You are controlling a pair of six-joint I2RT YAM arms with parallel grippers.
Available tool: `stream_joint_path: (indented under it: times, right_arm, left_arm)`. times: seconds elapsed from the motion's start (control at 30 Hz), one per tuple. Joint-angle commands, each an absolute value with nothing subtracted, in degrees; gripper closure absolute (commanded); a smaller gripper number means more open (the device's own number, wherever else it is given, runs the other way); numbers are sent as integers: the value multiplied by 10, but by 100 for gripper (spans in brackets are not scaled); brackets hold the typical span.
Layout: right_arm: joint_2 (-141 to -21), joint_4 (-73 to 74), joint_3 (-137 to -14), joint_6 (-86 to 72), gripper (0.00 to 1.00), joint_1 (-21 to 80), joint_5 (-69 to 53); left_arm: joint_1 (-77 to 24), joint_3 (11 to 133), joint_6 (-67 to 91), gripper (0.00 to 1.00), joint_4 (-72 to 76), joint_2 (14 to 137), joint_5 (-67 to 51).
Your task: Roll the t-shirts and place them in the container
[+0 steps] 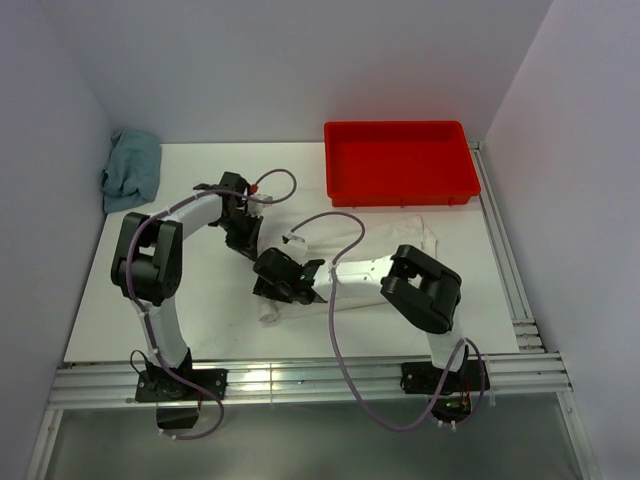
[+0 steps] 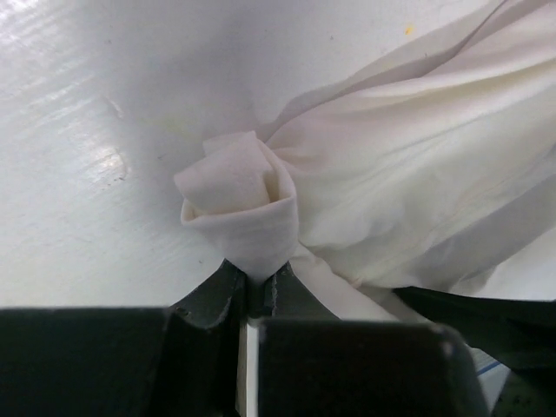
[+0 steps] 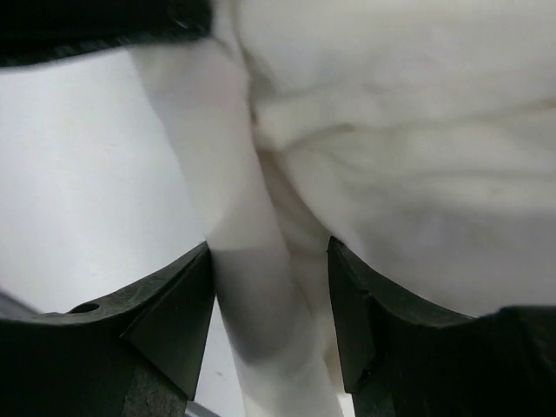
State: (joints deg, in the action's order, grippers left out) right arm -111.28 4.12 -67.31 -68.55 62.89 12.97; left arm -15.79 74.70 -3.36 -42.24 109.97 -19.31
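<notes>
A cream-white t-shirt [image 1: 412, 236] lies crumpled across the middle of the table, one end near the front [image 1: 270, 312]. In the left wrist view its corner is twisted into a small roll [image 2: 239, 204]. My left gripper [image 2: 258, 282] is shut on the bottom of that roll; from above it sits at the shirt's left end [image 1: 246, 242]. My right gripper [image 3: 269, 291] is low over the shirt [image 3: 408, 156] with its jaws apart, a thick fold of cloth running between the fingers [image 3: 187, 300]. From above, the right gripper [image 1: 288, 287] covers the shirt's near-left part.
A red tray [image 1: 400, 190] stands at the back right, just beyond the shirt. A teal cloth [image 1: 131, 168] is bunched at the back left corner. Walls close in the table on three sides. Metal rails [image 1: 300, 380] run along the front edge.
</notes>
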Motion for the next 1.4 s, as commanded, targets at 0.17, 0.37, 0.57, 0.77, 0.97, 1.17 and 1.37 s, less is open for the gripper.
stream_joint_path:
  times: [0.17,0.37,0.57,0.77,0.97,1.17,1.37]
  right_arm:
    - [-1090,275,-766,-626,40,671,283]
    - [-1143,339,-905,-577,40,693,337]
    - [-1207,362,-975,-546,40,696,369]
    - [-1247,332,-986,-518,41,697,396]
    - [-1279,357,-1012,-524,43,701,392]
    - [-1285,386,-1002,-565,44,710,372]
    - [-1286,434,-994,-611,56,721,344]
  left_arm:
    - [-183,804,-37,100,-453,1104,-105]
    - [-202,824,-32,100,-468,1122,-98]
    - [-212,845,-22,100,-480,1139,-99]
    - [-221,863,-12,99,-487,1150,-103]
    - [-224,877,-9,98,-492,1158,-105]
    - [-224,888,-5,90,-498,1164,-116]
    - [-224,900,-4,79,-503,1172,-126]
